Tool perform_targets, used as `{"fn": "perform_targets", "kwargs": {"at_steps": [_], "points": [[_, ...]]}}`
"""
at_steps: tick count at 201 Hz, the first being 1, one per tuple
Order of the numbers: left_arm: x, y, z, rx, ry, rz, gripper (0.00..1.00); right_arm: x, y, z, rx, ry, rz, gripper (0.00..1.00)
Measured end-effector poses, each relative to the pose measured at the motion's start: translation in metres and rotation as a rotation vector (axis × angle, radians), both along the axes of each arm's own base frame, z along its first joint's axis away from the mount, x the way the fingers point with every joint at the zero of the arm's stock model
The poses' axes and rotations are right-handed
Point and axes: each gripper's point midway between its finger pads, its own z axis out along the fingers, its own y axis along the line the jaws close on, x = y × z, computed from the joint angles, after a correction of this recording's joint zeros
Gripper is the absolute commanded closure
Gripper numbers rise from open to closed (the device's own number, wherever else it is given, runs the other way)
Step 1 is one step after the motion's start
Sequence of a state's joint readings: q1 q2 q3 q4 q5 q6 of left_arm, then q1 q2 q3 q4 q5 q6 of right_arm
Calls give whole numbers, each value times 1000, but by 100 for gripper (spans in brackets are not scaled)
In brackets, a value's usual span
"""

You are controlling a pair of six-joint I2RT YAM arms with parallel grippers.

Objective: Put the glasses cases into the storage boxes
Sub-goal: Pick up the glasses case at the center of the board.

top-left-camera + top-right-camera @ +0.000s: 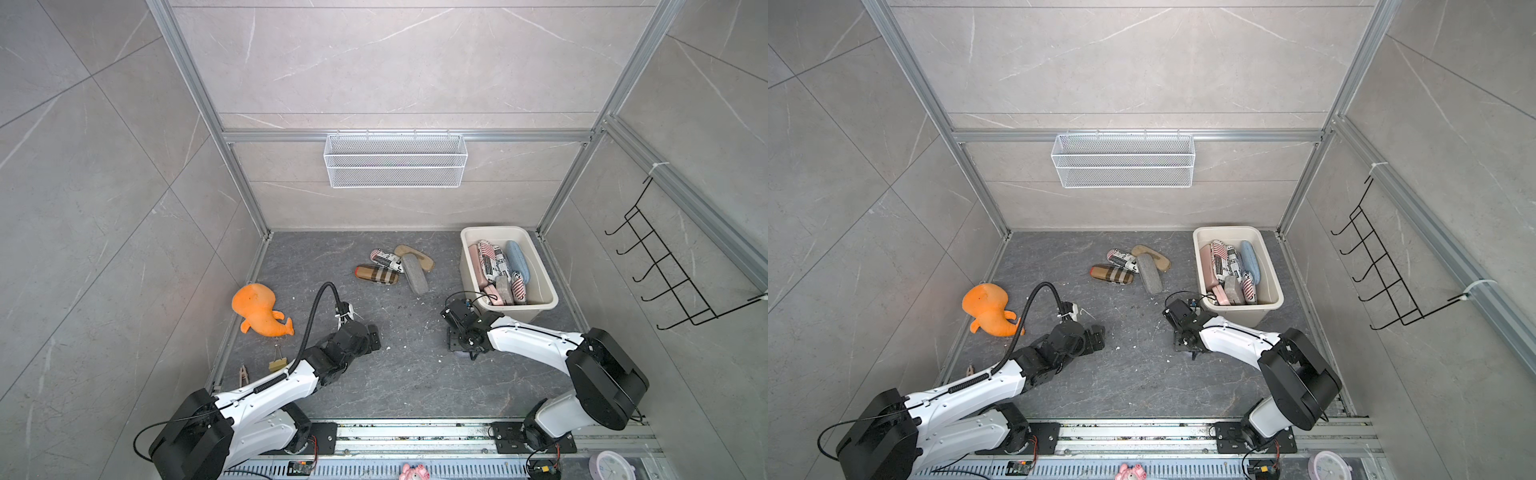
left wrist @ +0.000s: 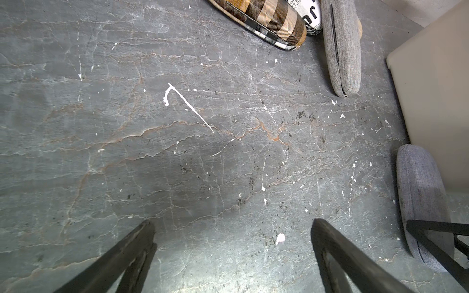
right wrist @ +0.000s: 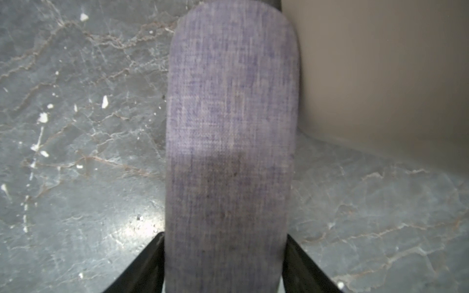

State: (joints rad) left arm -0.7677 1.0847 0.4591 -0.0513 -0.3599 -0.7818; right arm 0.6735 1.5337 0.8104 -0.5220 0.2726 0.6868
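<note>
My left gripper (image 2: pixel 233 256) hovers over bare worktop, fingers wide, holding nothing. Mid-worktop four glasses cases (image 1: pixel 397 269) still wait. My right gripper (image 3: pixel 223 263) has its fingers either side of a lilac case (image 3: pixel 231 126) lying against the tub's outer wall; whether they grip I cannot tell. Next: clamp, lift over the rim. The cream tub (image 1: pixel 544 274), back right corner, holds several cases.

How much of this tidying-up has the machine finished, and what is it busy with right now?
Well along. The cream tub already holds a stack of cases. The right gripper has its fingers on either side of a lilac case lying on the floor beside the tub. Four more wait in a cluster: plaid, newsprint, tan and grey. The left gripper is open and empty.
</note>
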Motion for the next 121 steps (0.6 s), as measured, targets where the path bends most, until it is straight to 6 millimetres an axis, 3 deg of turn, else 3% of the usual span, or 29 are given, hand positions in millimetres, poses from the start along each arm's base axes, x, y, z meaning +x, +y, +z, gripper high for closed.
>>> {"fn": "perform_targets", "kwargs": {"at_steps": [40, 83, 99, 121], "points": [[0, 0, 0, 1, 0, 0, 2, 4, 3, 1, 7, -13, 9, 38], [2, -2, 1, 4, 5, 0, 2, 4, 1, -2, -12, -10, 22, 25], [3, -3, 2, 3, 3, 0, 2, 3, 0, -6, -22, -1, 25, 26], [3, -3, 1, 5, 6, 0, 2, 3, 0, -10, -33, 11, 30, 35]]}}
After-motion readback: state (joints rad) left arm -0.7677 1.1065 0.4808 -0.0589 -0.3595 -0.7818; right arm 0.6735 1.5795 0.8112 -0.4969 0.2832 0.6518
